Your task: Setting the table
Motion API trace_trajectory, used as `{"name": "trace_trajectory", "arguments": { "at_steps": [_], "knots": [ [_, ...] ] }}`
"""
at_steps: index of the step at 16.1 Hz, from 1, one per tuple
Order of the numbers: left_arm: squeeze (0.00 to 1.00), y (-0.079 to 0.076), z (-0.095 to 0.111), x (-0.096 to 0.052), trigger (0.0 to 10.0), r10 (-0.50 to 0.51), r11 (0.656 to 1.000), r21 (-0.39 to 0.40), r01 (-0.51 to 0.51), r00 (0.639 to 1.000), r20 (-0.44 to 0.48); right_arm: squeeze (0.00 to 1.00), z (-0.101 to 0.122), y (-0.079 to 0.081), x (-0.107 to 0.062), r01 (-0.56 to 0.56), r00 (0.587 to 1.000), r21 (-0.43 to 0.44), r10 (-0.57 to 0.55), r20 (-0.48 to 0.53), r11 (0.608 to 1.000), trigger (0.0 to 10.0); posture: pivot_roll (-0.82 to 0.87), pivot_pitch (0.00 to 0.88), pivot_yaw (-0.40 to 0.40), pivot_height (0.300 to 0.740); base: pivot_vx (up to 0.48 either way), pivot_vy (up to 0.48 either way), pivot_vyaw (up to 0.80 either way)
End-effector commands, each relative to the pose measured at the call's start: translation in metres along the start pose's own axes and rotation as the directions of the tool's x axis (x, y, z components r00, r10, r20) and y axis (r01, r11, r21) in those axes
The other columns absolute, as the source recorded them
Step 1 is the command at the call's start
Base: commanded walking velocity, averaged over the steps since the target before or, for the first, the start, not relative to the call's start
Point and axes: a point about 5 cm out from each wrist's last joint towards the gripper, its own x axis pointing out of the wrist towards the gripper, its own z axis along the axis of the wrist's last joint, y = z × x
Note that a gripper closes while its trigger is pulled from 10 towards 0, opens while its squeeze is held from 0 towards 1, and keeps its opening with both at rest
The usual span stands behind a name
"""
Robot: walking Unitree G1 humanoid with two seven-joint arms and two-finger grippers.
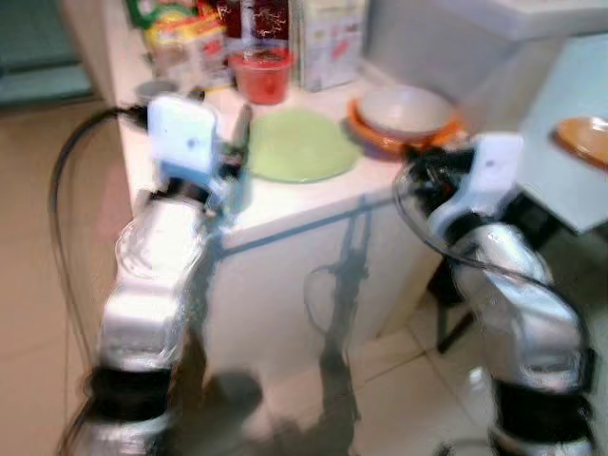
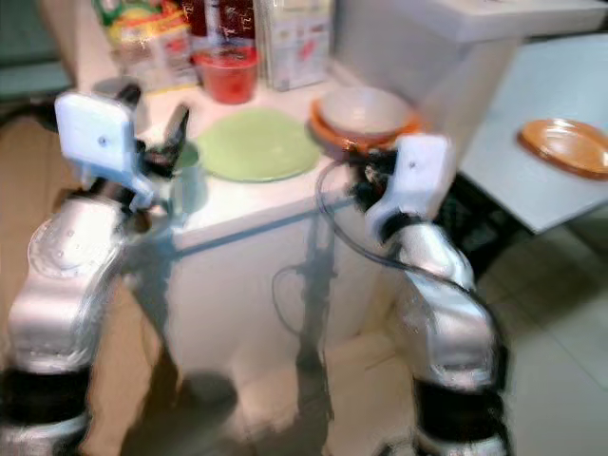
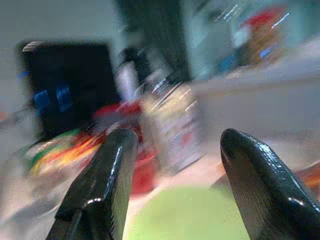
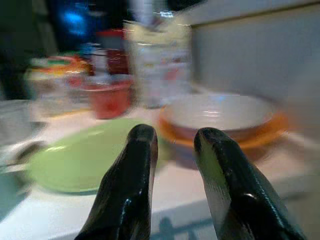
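Beside the green plate (image 1: 301, 144) on the white counter (image 1: 285, 204), the left gripper (image 3: 175, 165) is spread open and empty; the right gripper (image 4: 172, 145), slightly parted and empty, nears stacked bowls (image 1: 404, 114). A blurred, hasty reach could shove them off.

You see: white counter (image 1: 285, 204) ahead | pale table (image 2: 532, 123) at right | glossy tiled floor (image 1: 399, 389) | all blurred
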Motion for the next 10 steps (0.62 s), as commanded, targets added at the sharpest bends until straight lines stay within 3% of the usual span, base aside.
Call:
{"name": "trace_trajectory", "arguments": {
  "at_steps": [1, 4, 10],
  "knots": [
    [0.0, 0.004, 0.008, 0.0, 10.0, -0.011, 1.0, 0.025, 0.01, 0.999, 0.031, 0.0, 0.009, 0.007, 0.004, -0.026, 0.999, 0.021, 0.025, 0.039, 0.999, 10.0, 0.0, 0.0, -0.028, 0.74, 0.386, 0.0, -0.8],
    [0.0, -0.001, 0.01, 0.001, 10.0, -0.029, 0.999, 0.029, 0.028, 0.999, 0.036, 0.0, 0.016, 0.001, 0.005, -0.019, 0.998, 0.011, 0.018, 0.052, 1.0, 10.0, -0.01, 0.0, -0.027, 0.74, 0.389, 0.0, -0.71],
    [0.0, 0.002, 0.012, 0.003, 10.0, -0.022, 0.999, 0.04, 0.02, 0.999, 0.041, 0.0, 0.022, -0.003, 0.01, -0.058, 0.998, -0.046, 0.059, 0.016, 0.997, 10.0, 0.0, 0.0, -0.027, 0.74, 0.391, 0.0, 0.0]
  ]
}}
